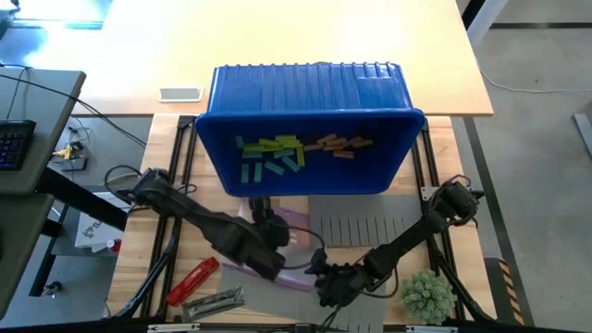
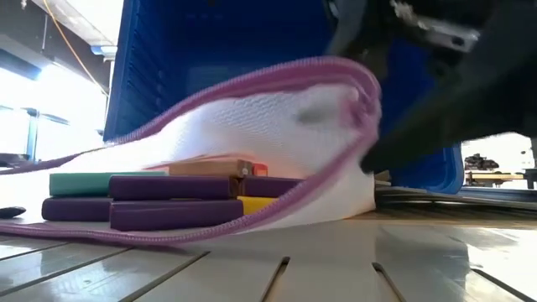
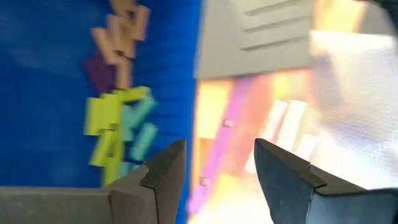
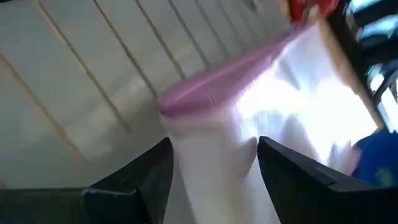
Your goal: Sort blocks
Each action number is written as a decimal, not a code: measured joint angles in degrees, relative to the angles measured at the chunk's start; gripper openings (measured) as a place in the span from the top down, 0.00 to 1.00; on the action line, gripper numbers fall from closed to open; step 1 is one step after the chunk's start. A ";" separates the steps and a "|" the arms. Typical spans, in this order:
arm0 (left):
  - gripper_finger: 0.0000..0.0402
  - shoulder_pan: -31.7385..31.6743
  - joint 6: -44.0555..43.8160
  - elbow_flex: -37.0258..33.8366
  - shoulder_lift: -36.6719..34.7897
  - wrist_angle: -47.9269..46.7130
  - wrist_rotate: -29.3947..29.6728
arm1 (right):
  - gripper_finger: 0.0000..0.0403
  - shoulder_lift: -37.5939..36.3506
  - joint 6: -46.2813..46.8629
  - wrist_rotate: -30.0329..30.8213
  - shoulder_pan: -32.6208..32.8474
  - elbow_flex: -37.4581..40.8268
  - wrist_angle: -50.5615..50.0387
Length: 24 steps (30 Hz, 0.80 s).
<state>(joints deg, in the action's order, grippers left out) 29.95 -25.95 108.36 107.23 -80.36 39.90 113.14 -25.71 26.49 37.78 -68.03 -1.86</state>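
Observation:
A white mesh pouch (image 2: 277,126) with a pink-purple zipper edge lies on the grey mat (image 1: 370,231), its mouth gaping. Inside it lie purple (image 2: 172,186), teal (image 2: 92,182), tan (image 2: 210,168) and yellow (image 2: 256,204) blocks, stacked flat. More blocks lie on the floor of the blue bin (image 1: 310,102): yellow-green (image 1: 268,145), teal (image 1: 277,165) and tan (image 1: 338,143). My right gripper (image 4: 214,155) is closing on the pouch's right end. My left gripper (image 3: 217,162) hangs open above the pouch, by the bin's near wall, with nothing between its fingers. My right gripper has the pouch's upper lip at its right end (image 2: 365,92). White mesh just behind the pink zipper edge (image 4: 211,130) fills the gap between the two fingers. They come slanting down from the table's right. The lip is raised, and the pouch's underside rests on the mat.
The blue bin stands just beyond the pouch. A red cylindrical tool (image 1: 191,280) and a metal piece (image 1: 213,301) lie near the front left. A green tufted thing (image 1: 427,294) sits at the front right. Black frame rails (image 1: 185,157) run along both sides.

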 joint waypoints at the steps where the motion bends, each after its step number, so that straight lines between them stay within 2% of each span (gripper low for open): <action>1: 0.58 0.17 -0.33 0.00 0.85 0.68 -0.96 | 0.47 0.00 2.42 -0.01 0.12 0.40 -0.50; 5: 0.58 1.01 -3.69 0.11 3.01 2.54 -1.66 | 0.47 0.02 8.91 -0.01 0.22 1.93 -0.28; 10: 0.58 1.88 -9.75 0.07 3.36 2.49 -0.97 | 0.52 2.21 7.55 0.67 0.10 2.50 1.52; 13: 0.58 2.70 -9.97 0.11 3.24 1.81 -0.74 | 0.61 4.48 5.97 0.65 -0.22 2.53 4.48; 16: 0.58 3.91 -11.27 0.09 2.70 0.33 -0.89 | 0.75 5.66 5.02 2.97 -0.22 2.53 7.29; 20: 0.58 5.72 -15.15 0.09 0.02 -2.39 -0.19 | 0.96 5.35 5.15 7.71 -0.27 -0.13 3.74; 24: 0.58 7.50 -18.69 0.09 -3.06 -4.43 0.51 | 0.97 3.61 8.43 12.83 -0.68 -5.70 -0.42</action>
<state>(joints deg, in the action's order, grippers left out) 37.45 -44.64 108.44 104.17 -84.78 40.41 116.75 -17.27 39.32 37.10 -73.73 -2.29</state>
